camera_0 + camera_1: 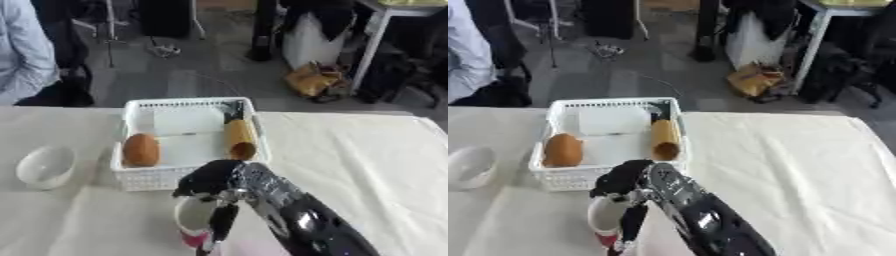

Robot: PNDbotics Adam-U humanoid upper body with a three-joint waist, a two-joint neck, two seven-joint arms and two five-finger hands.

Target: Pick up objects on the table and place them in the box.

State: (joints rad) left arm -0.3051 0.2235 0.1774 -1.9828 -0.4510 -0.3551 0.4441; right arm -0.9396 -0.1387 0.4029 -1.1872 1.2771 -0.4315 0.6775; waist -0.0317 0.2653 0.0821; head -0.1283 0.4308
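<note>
A: What is being reached for at this moment, and where is it?

B: A small white cup with a pink base [194, 220] is being reached for by the right hand [229, 186], whose arm comes in from the lower right. The fingers are open around the cup's rim and side, one dark finger lying along its front. The cup stands on the table just in front of the white basket [150, 180], near its front wall and not yet over it.

A: How is the cup judged to handle?

B: It is taken to be light and stiff, probably thin plastic, with a smooth wall that could slip. The hold is best taken at the rim and upper wall, where the fingers have yet to close. Whether anything is inside cannot be told.

A: And the basket?

B: A brown egg-shaped thing [141, 149] is seen at its left side and a tan roll [240, 137] at its right, with a pale sheet lying between them. The bare middle is judged the safest spot for the cup, since a roll may shift if bumped.

A: Is anything left on the table?

B: A white bowl [45, 166] is seen well to the left of the basket. It looks smooth and rigid, perhaps breakable; its rim would be the place to take it.

A: The left hand?

B: It is not seen in either view.
</note>
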